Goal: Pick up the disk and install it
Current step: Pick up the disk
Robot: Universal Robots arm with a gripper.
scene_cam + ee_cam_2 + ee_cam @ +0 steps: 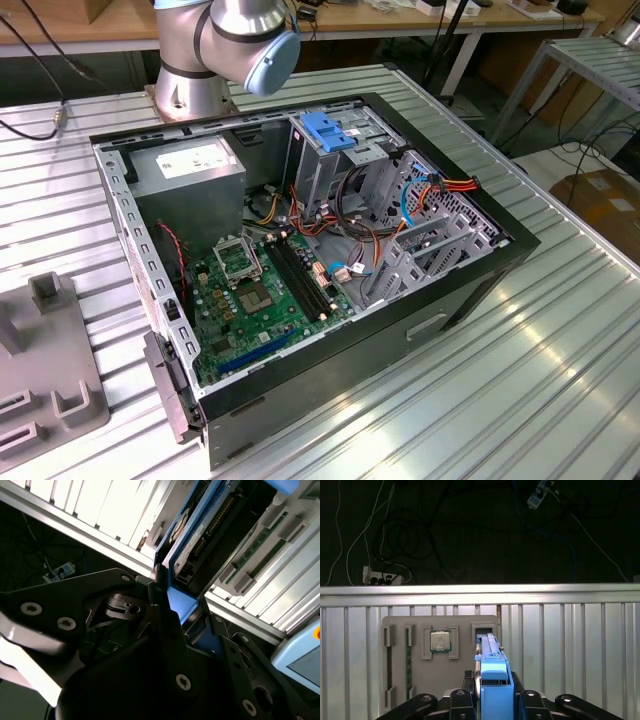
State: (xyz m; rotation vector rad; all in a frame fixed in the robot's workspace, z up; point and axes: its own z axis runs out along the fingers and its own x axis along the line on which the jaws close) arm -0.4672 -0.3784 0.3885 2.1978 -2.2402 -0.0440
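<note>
- In the first wrist view I see the gripper [495, 702] clamped on the disk [492, 672]. A black finger [466, 700] lies flush against each side of its bright blue frame, with no gap that I can make out.
- The disk stands on edge between the fingers, over the grey fixture tray [462, 622]. Its far end lines up with the tray's open slot, and I cannot tell whether it is seated there or raised clear.
- On the same tray, beside that slot, a square processor chip [440, 641] sits in its recess. Two green memory sticks [408, 660] lie in narrow grooves further over.
- The second wrist view shows me the disk's circuit-board side and its connector row. The blue frame is pinched between the fingers, with the ribbed aluminium table [100, 510] behind.
- In the exterior view the open computer case [450, 310] lies on its side on the table, motherboard [260, 290] facing up. A metal cage [328, 130] with a blue handle stands at the case's far end, near the arm's base [190, 90].
- The tray sits at the exterior view's left, apart from the case.
</note>
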